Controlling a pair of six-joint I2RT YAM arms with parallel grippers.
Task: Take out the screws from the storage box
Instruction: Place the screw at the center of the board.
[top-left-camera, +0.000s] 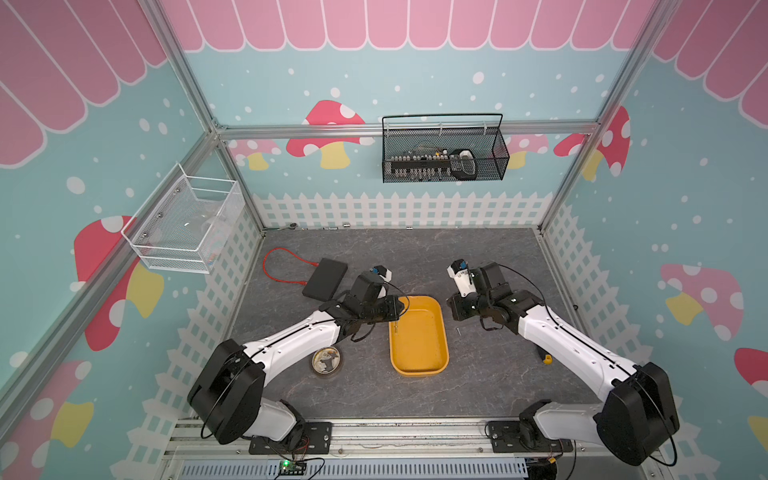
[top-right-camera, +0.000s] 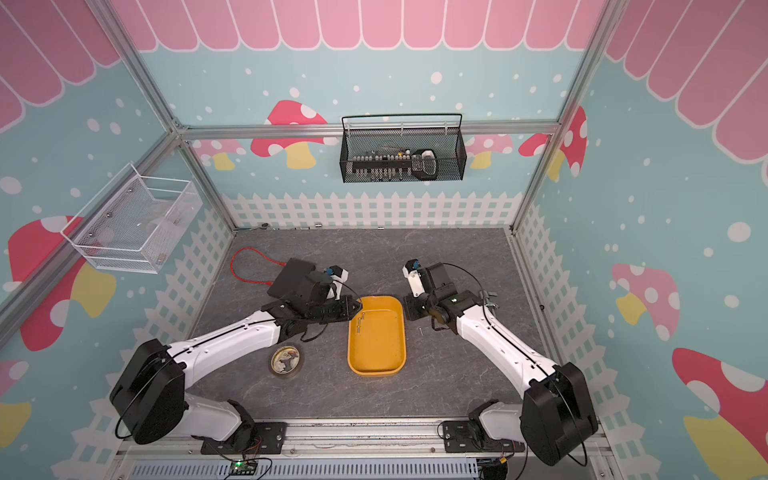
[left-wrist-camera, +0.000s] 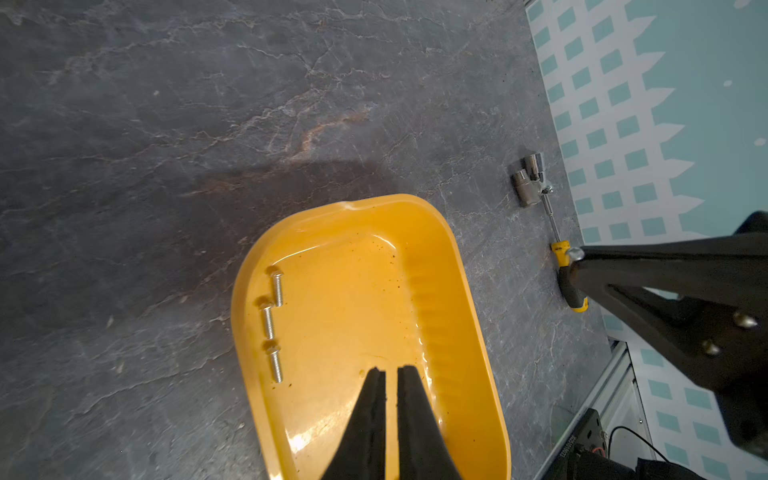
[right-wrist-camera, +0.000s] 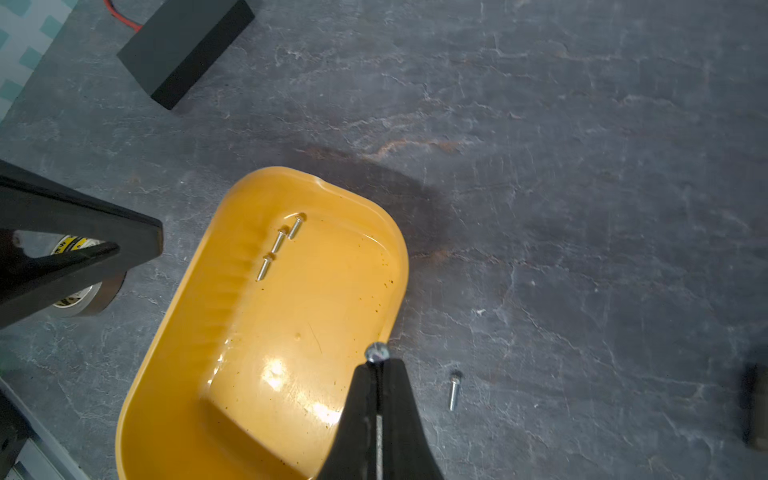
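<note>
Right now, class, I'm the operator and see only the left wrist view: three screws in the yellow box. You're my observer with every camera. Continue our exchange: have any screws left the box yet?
Observer: Yes, one loose screw lies on the table beside the storage box, on the side of the right gripper.
Operator: Is the silver speck I see off to the side another?
Observer: Yes; the right gripper is shut on a second screw, its head poking out at the tip.
Operator: Anything by my own arm?
Observer: A tape roll sits on the table beside the left arm.
</note>
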